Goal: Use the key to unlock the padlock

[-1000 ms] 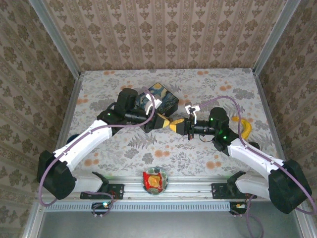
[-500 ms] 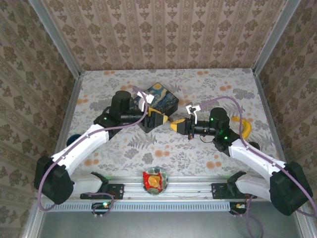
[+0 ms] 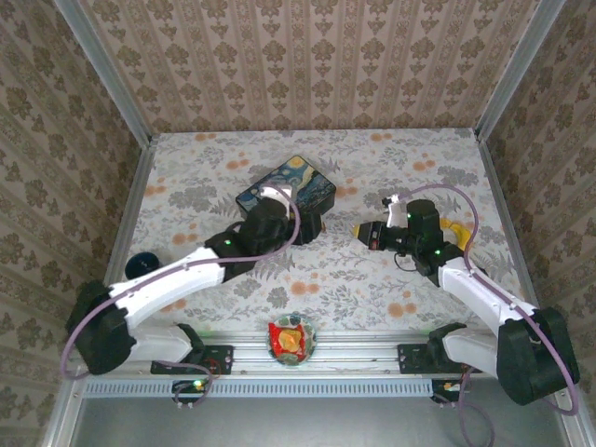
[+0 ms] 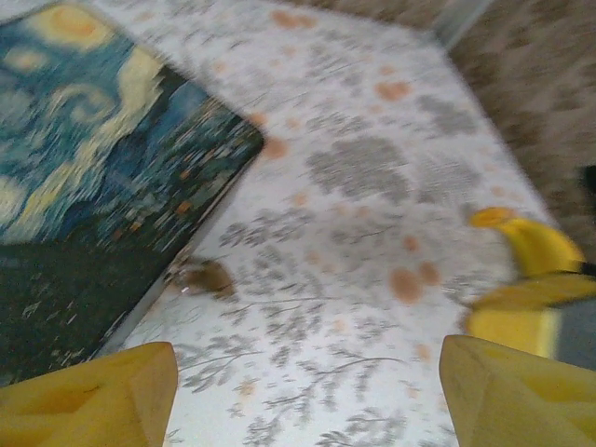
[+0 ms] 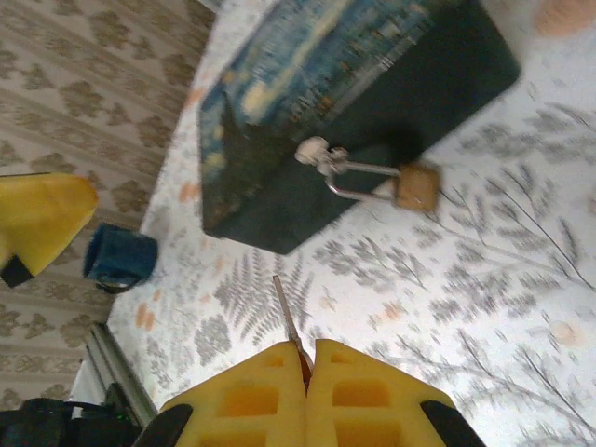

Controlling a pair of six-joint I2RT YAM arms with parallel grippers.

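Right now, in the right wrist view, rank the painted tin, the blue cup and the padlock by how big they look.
1. Painted tin, by far the largest.
2. Blue cup and padlock look roughly alike; the cup lies farther off, so I won't rank them.

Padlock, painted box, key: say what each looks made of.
Padlock: brass-looking body, dull golden-brown; thin shackle looks like bright steel. Painted box: likely printed tin, glossy swirling blue-and-yellow picture, dark sides; blur leaves it open. Key: thin grey metal blade, probably steel.
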